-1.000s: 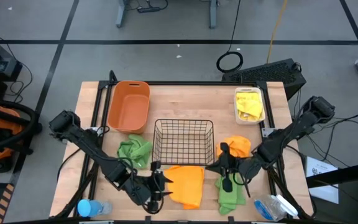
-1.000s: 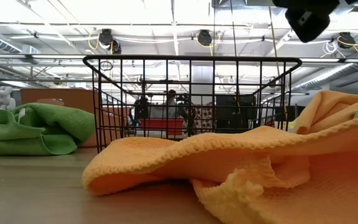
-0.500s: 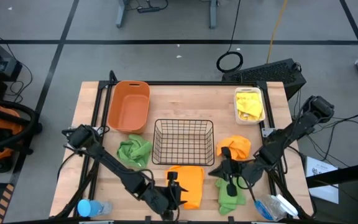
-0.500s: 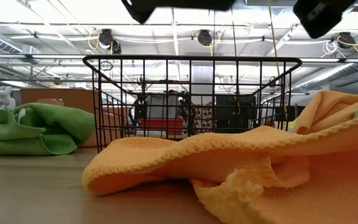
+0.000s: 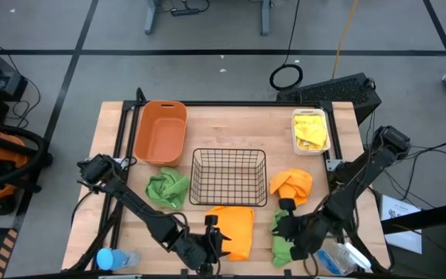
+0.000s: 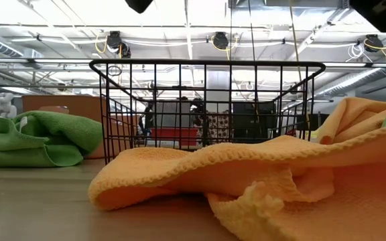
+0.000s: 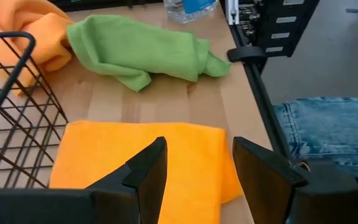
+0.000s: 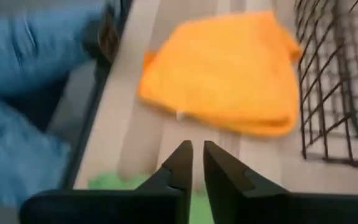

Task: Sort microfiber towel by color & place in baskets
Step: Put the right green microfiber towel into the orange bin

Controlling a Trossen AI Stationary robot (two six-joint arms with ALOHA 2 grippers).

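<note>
A flat orange towel [image 5: 232, 229] lies by the near edge, in front of the black wire basket [image 5: 229, 177]. My left gripper [image 5: 210, 239] hovers open above its left part [image 7: 166, 155], one finger over each side of the cloth. My right gripper [image 5: 280, 225] is over the left edge of a green towel [image 5: 286, 239], its fingers [image 8: 183, 160] drawn almost together on nothing. A second green towel [image 5: 167, 187] lies left of the basket and a bunched orange towel [image 5: 291, 184] lies right of it. The orange tub [image 5: 161, 132] stands far left. The white bin [image 5: 311, 130] holds yellow cloth.
A person in jeans [image 7: 328, 121] stands close at the table's near edge. A water bottle [image 5: 114, 257] lies at the near left corner, and another [image 5: 336, 259] at the near right. Bare wood shows between the tub and the white bin.
My left gripper has gone down and toward the table's right along the near edge, ending over the flat orange towel, still open. My right gripper has drawn back toward the near edge and tipped, so that it now points toward the table's left. No towel has moved.
</note>
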